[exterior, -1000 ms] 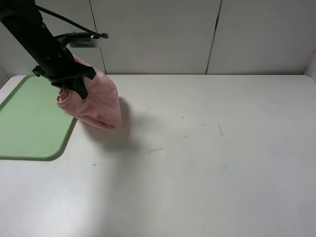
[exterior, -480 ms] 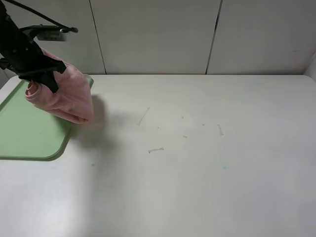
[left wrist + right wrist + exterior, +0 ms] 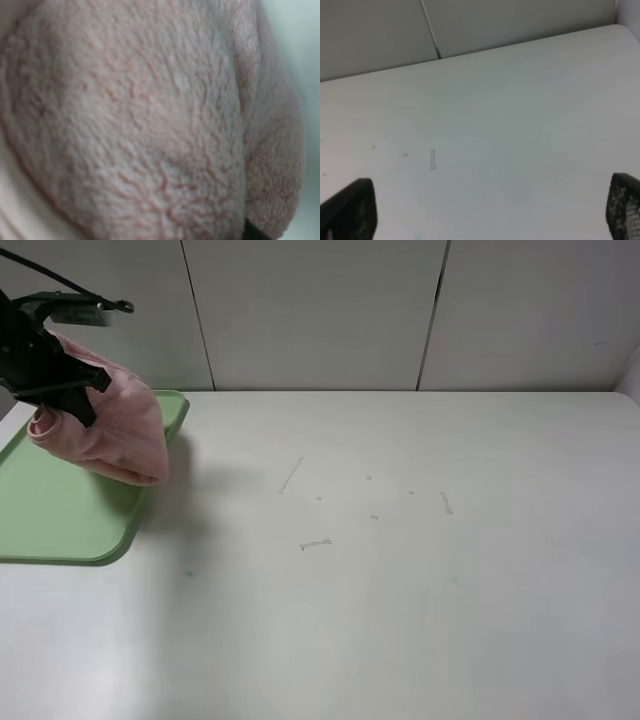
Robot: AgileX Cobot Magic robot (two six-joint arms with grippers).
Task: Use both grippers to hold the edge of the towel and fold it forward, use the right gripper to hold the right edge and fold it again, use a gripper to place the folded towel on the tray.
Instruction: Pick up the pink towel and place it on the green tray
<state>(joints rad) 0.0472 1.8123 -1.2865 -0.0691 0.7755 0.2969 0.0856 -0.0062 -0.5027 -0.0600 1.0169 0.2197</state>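
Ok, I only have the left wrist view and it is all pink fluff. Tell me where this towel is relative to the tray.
Observer: In the high view the towel hangs bunched from the left end effector, over the tray's far right corner.
Operator: Say whether it is resting on the tray.
Observer: Mostly lifted. Its lowest fold is close to the tray surface near the right rim; I cannot tell if it touches.
Operator: Report the other arm.
Observer: The right end effector is open, its fingertips spread wide over bare table, holding nothing. It does not show in the high view.
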